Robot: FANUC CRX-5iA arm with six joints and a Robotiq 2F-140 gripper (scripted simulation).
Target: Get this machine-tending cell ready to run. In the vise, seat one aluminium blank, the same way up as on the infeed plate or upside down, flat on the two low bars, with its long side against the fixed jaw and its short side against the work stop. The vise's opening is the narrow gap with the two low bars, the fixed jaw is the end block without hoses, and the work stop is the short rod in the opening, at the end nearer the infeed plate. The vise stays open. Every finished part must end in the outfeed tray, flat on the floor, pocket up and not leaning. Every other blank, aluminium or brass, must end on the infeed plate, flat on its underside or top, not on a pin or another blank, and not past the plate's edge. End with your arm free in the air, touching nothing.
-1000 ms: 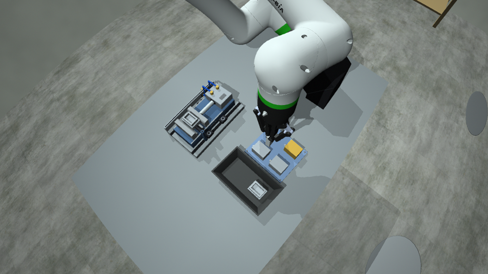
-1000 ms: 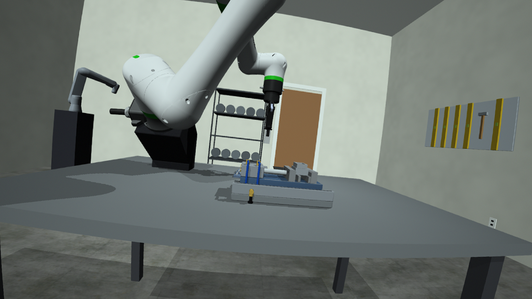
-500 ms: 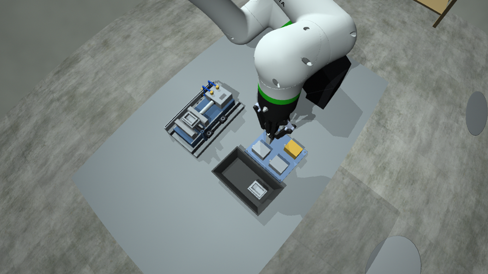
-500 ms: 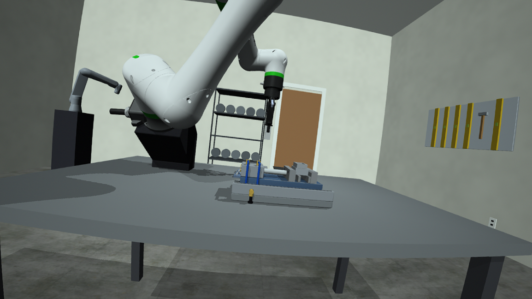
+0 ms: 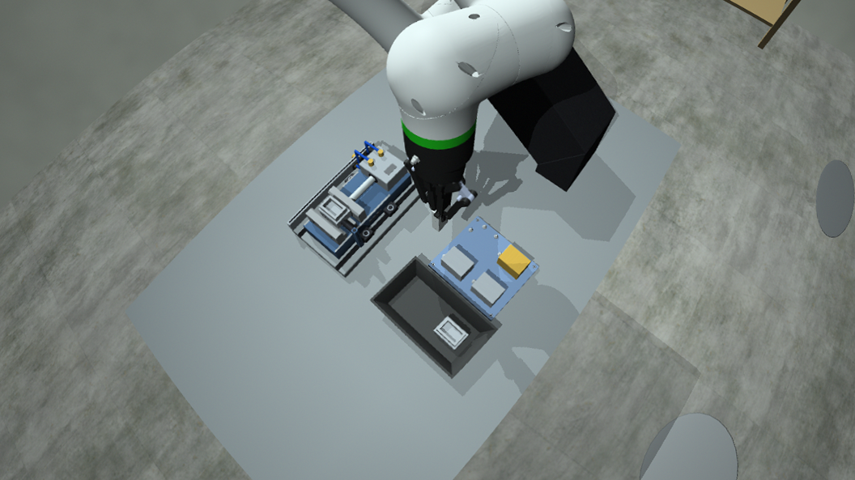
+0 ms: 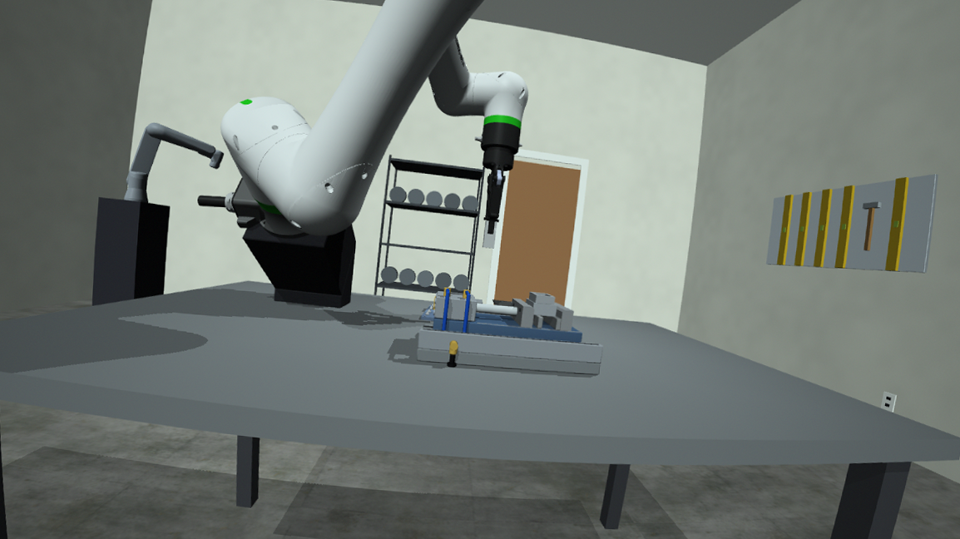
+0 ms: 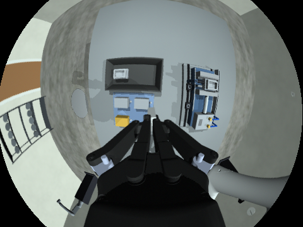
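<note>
Open air surrounds the closed, empty gripper (image 5: 440,219) high above the table (image 5: 225,350); vise (image 5: 350,204), infeed plate (image 5: 489,239) and outfeed tray (image 5: 391,301) apparently crowd its middle.
</note>
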